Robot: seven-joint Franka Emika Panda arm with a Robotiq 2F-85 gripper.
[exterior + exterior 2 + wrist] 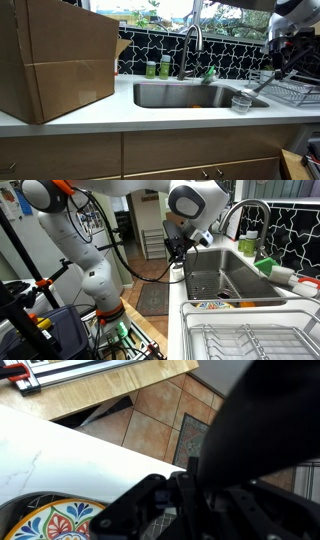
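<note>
1. One end effector (pixel 178 252) is hovering over the edge of the white worktop (pixel 60 455). Its fingers are closed on something thin, most likely the handle of a metal spoon.
2. A small clear cup is nearest to it, and one brightly patterned plate (pixel 50 522) is lying farther off. In the wrist view the plate is peeking in at seven o'clock. In an exterior view it is resting in the sink (pixel 205 280).
3. Going for that plate well, I am judging, means setting down the held thing before descending with open fingers. It also means coming in at the rim rather than the middle and moving slowly, since glazed ware slips and the sink's side is close.
4. No writing is readable. Two green bottles (pixel 158 69) are standing at twelve o'clock behind the sink, their labels too small to read. A cardboard box (pixel 55 60) is sitting at nine o'clock, showing no print.
</note>
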